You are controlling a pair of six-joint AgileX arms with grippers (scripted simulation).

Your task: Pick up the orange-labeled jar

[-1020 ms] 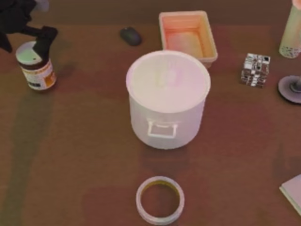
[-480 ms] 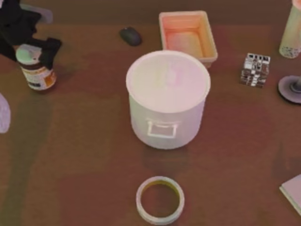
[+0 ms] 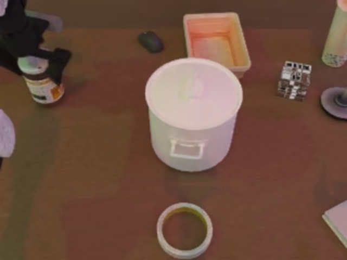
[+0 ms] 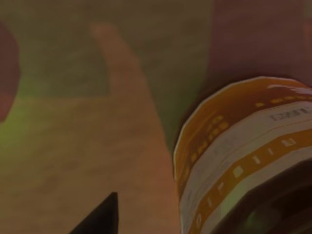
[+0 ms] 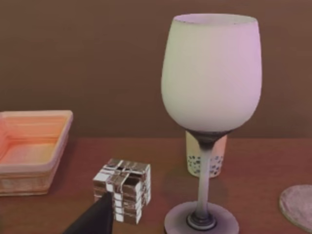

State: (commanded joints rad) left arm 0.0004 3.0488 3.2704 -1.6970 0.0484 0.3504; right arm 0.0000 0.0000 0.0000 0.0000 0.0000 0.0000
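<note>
The orange-labeled jar (image 3: 42,81) stands at the table's far left, with a white cap, a dark band and an orange-and-white label. My left gripper (image 3: 36,56) is down over its cap, one black finger on each side, and it is open. In the left wrist view the jar (image 4: 243,161) fills one side. One dark finger (image 4: 100,219) stands apart from it with bare table between. My right arm is out of the top view. Its wrist view shows only one dark finger (image 5: 97,214), with nothing held.
A large white bucket (image 3: 193,116) stands mid-table, with a pink tray (image 3: 217,40) and a dark mouse (image 3: 150,41) behind it. A mirrored cube (image 3: 294,80), a wine glass (image 3: 335,102) and a speckled cylinder (image 3: 336,38) are on the right. A tape ring (image 3: 184,230) lies in front.
My left gripper has come down and slightly rightward, so its fingers now straddle the jar's cap. A pale part of the arm has entered at the left edge. The jar has barely shifted.
</note>
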